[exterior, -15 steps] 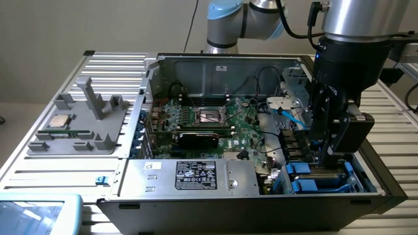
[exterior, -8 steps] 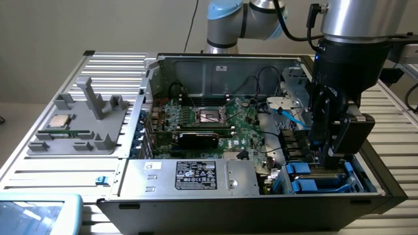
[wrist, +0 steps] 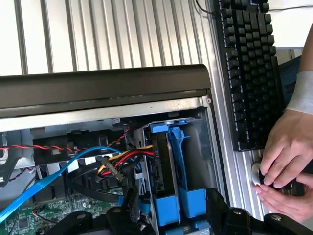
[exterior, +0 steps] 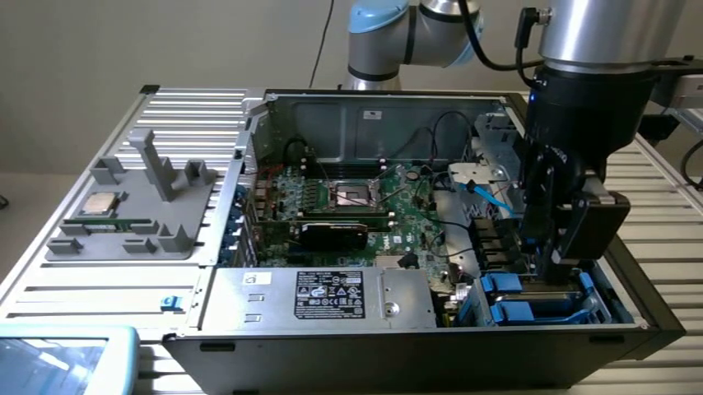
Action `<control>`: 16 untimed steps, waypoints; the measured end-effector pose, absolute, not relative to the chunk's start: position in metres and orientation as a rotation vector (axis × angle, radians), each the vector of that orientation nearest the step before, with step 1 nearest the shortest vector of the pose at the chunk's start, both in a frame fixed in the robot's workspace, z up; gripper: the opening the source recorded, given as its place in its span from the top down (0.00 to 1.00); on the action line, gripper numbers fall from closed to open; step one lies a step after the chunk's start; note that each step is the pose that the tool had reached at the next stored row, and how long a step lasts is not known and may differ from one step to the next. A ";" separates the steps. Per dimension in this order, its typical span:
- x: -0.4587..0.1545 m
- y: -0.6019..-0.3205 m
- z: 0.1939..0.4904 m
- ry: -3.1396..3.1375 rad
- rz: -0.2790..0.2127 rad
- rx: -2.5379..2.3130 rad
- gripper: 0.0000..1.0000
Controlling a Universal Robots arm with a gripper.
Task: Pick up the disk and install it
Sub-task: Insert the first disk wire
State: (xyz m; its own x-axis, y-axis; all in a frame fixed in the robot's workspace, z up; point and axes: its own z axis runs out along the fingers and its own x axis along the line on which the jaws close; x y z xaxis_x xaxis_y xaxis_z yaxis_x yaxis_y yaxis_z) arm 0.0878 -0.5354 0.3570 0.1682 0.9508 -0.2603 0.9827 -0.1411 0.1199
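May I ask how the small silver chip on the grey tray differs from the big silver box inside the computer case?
The chip is small and square; the silver box is larger and oblong. The chip lies on the grey tray outside the computer case; the silver box sits inside it. The silver box bears a black-and-white label; the chip shows none. Both are silver.
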 end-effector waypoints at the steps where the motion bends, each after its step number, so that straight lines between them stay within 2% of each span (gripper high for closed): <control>1: 0.088 -0.535 0.357 1.864 -0.177 2.186 0.34; 8: 0.088 -0.535 0.357 1.864 -0.177 2.186 0.33; 9: 0.088 -0.535 0.357 1.864 -0.176 2.186 0.26; 16: 0.088 -0.535 0.357 1.864 -0.176 2.186 0.28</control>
